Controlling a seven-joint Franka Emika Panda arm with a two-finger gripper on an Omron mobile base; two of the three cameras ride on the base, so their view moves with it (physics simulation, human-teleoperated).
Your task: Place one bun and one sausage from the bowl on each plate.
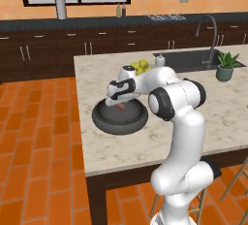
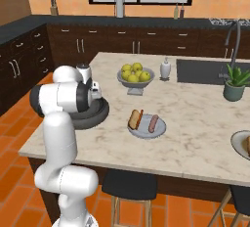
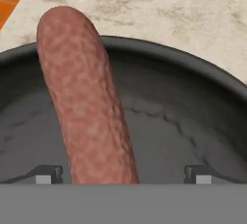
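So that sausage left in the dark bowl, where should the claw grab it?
Probably around its middle, coming from above. The sausage is a slim round cylinder lying in the bowl, so fingers pinching across its narrow width should hold best. The gripper already hangs open with a tip on each side of it.

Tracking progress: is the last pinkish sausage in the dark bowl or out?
In: the pinkish sausage lies inside the dark grey round bowl.
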